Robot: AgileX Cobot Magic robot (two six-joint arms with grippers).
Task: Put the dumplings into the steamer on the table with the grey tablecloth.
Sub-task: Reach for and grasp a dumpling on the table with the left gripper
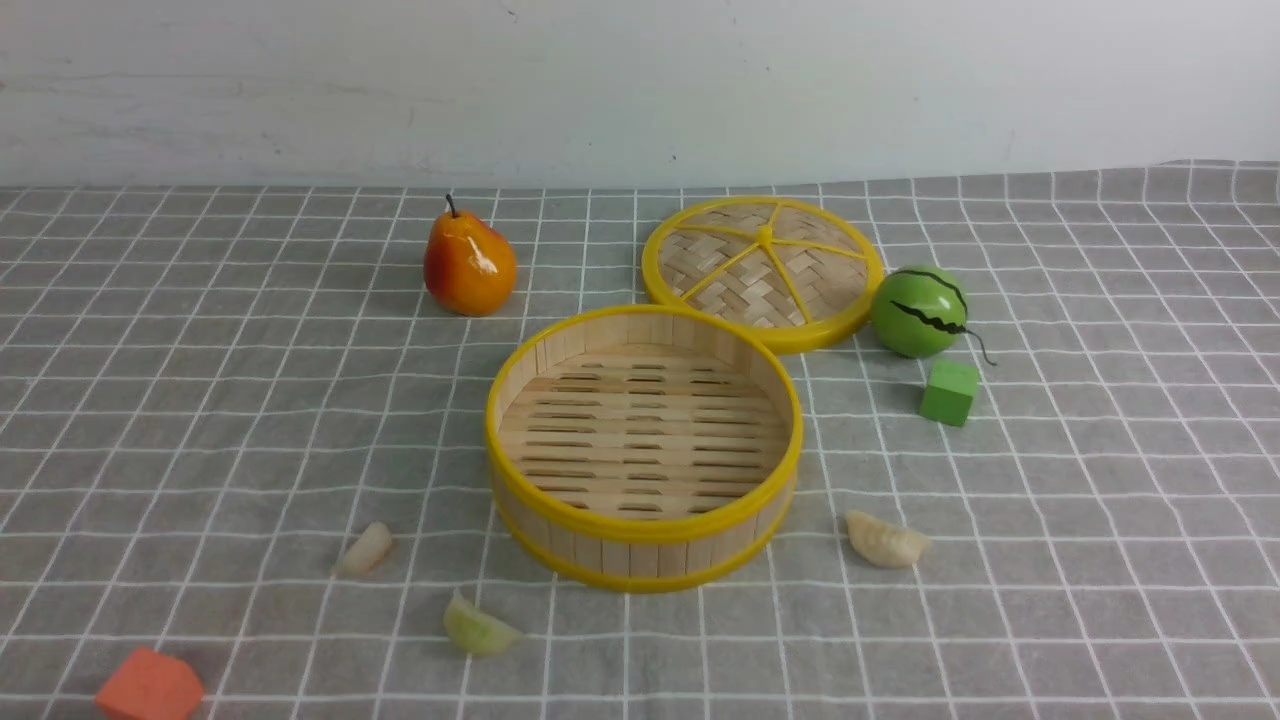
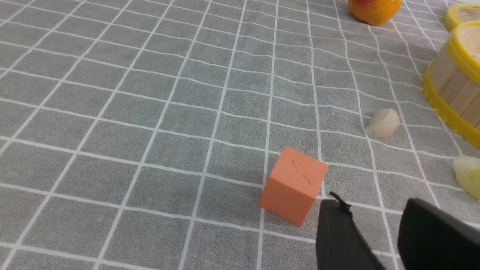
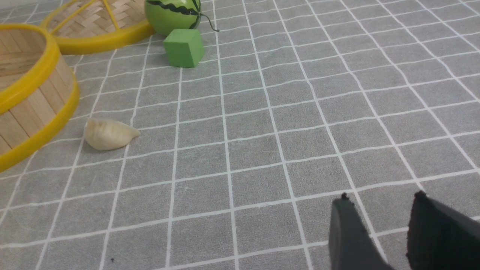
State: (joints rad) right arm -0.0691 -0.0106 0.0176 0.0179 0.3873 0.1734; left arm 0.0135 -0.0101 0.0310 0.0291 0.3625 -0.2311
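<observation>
The grey tablecloth (image 1: 1100,480) is covering the whole surface (image 1: 150,420). The steamer (image 1: 640,545) is standing mid-cloth, its far rim hiding the near edge of the lid (image 1: 765,265). The pear (image 1: 469,262) and the striped green ball (image 1: 919,311) are flanking that lid. The green block (image 1: 948,391) is sitting near the ball, and the frame is cutting off the orange block (image 1: 150,686). The dumplings are lying on the cloth outside the steamer: the left cream dumpling (image 1: 364,549) and the pale green dumpling (image 1: 478,628) at its near left, the right cream dumpling (image 1: 885,541) at its near right. Only the dark fingertips of the left hand (image 2: 375,210) and the right hand (image 3: 380,202) are showing, each pair spread and gripping nothing
</observation>
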